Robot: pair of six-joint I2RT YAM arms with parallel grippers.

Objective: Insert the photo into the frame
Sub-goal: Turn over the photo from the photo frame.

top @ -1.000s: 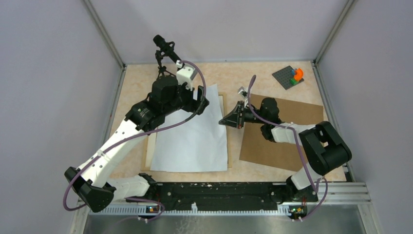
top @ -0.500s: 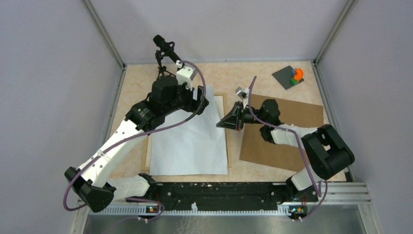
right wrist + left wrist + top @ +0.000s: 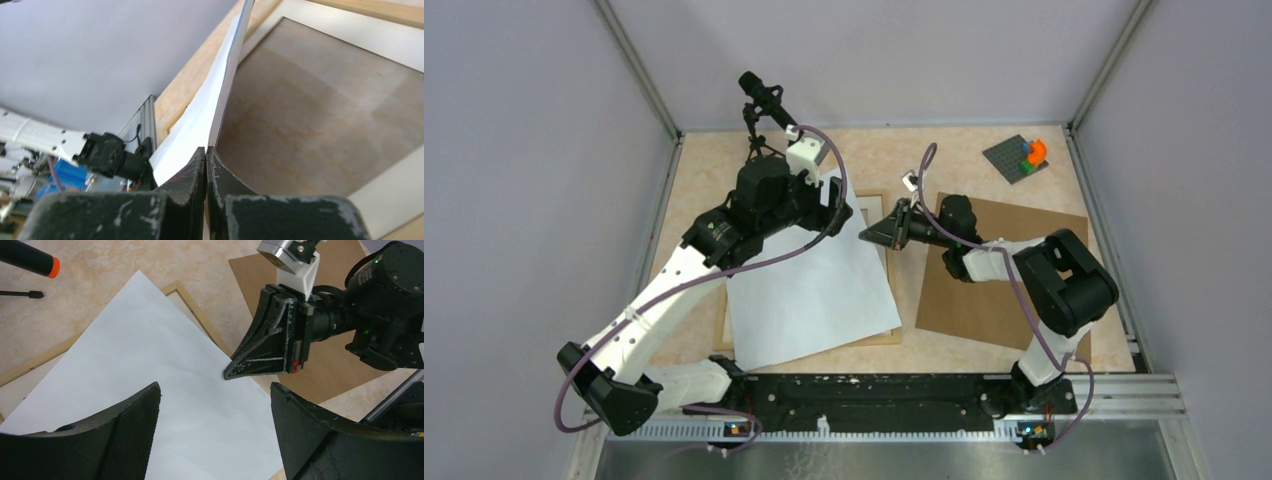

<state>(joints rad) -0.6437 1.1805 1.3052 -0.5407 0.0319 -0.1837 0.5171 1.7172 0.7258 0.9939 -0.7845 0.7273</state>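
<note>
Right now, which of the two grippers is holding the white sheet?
The right gripper: its jaws are shut on the edge of the photo. The left gripper hangs open above it.

The photo (image 3: 150,385), white side up, is held up askew above the frame (image 3: 196,311); it is overhung by the wide-spread left tool (image 3: 216,390), and its edge is met by the closed right tool (image 3: 229,375).

Matt white paper photo (image 3: 809,290); pale wood frame (image 3: 199,316); matt brown backing board (image 3: 964,300).
</note>
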